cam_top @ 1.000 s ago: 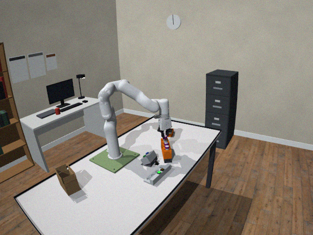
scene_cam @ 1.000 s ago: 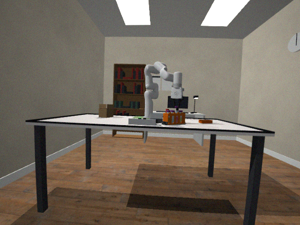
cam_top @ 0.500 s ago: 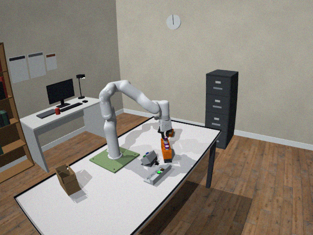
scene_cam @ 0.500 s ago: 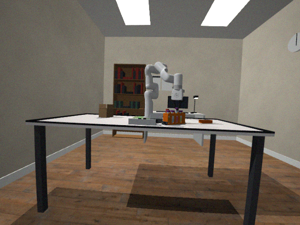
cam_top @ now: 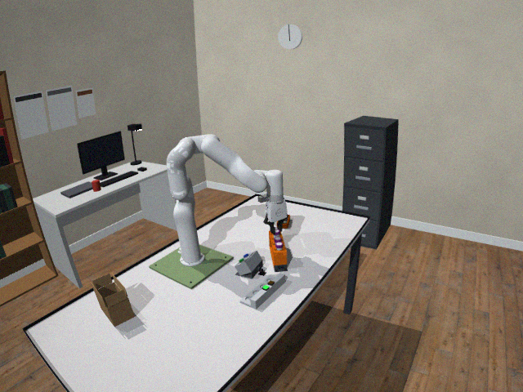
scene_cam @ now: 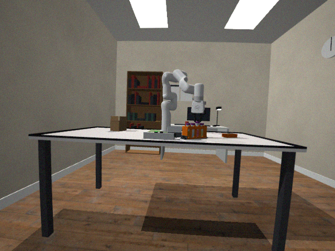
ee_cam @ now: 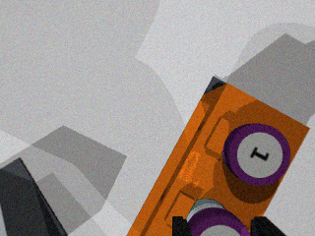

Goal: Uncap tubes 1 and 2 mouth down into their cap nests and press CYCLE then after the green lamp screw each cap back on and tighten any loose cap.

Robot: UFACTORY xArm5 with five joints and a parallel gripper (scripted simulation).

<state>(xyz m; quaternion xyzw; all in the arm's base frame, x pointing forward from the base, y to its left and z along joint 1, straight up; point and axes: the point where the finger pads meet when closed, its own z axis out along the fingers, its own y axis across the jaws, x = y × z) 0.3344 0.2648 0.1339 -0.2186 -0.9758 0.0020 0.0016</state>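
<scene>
The orange decapping station [cam_top: 278, 249] stands on the white table; it also shows in the exterior view [scene_cam: 193, 130] and in the wrist view [ee_cam: 221, 162]. A purple cap marked 1 [ee_cam: 256, 154] sits on its tube at the end of the station. My gripper [ee_cam: 220, 227] is shut on a second purple cap [ee_cam: 217, 225] at the bottom edge of the wrist view. That cap hangs right over the neighbouring tube, whose grey rim [ee_cam: 203, 206] peeks out beside it. I cannot tell if cap and rim touch. The gripper [cam_top: 275, 229] points straight down over the station's far end.
The grey key housing [cam_top: 249, 263] sits left of the station. The grey cap tray [cam_top: 264, 291] lies in front of it with a green lamp [cam_top: 265, 287] lit. A small orange box [cam_top: 286, 221] lies behind the station. A cardboard box [cam_top: 113, 298] stands near the table's left end.
</scene>
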